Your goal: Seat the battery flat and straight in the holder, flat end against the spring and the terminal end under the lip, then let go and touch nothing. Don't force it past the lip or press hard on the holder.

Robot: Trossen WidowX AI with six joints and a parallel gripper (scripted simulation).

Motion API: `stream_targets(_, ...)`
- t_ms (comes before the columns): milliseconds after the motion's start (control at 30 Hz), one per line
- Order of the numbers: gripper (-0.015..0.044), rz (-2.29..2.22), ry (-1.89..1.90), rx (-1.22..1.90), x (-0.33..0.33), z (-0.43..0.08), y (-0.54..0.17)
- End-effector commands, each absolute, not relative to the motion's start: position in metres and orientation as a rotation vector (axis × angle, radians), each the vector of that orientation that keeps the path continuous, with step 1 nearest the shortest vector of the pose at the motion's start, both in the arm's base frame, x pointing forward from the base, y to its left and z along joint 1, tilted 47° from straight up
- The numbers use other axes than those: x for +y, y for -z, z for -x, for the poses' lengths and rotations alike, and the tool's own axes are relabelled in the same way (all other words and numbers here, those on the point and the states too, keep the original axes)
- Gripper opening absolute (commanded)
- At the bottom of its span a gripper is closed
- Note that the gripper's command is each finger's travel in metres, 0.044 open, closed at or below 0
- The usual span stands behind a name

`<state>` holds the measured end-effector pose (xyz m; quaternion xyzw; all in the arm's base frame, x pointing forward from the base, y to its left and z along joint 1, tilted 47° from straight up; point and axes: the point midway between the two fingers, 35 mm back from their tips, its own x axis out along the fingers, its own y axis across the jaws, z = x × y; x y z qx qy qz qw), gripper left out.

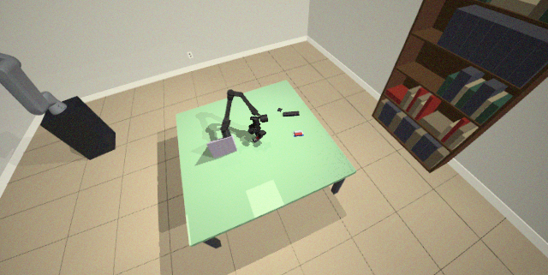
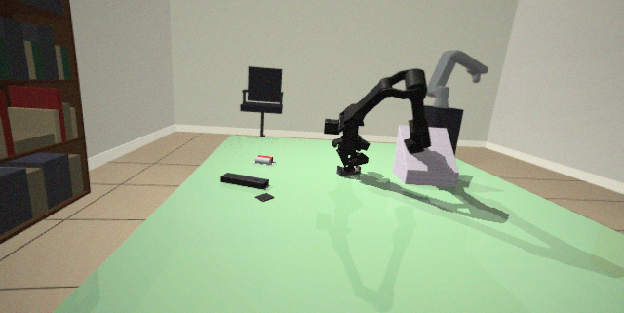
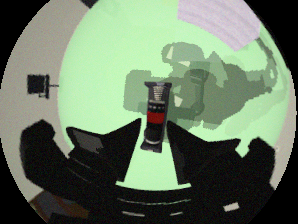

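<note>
Green tabletop under gripper, spread and gripping nothing. Battery lying in holder just ahead between the fingers, apparently released to rest seated, straight along the slot.

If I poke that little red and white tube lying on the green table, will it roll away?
Probably, if poked from the side: the red and white tube looks round and lies on its side on the flat table. Pushed end-on, it would more likely slide. It looks small, so it is probably light.
</note>
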<state>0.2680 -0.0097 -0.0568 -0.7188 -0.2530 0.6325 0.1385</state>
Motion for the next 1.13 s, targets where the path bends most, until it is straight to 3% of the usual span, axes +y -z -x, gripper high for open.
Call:
stream_targets(0, 0.0182, 2.088, -1.830, -0.732, -0.012, -0.269, 0.055)
stream_targets(333, 0.0440, 2.090, -1.833, -0.729, -0.062, -0.254, 0.006)
stream_targets(1100, 0.0440, 2.090, -1.833, -0.729, -0.064, -0.253, 0.005)
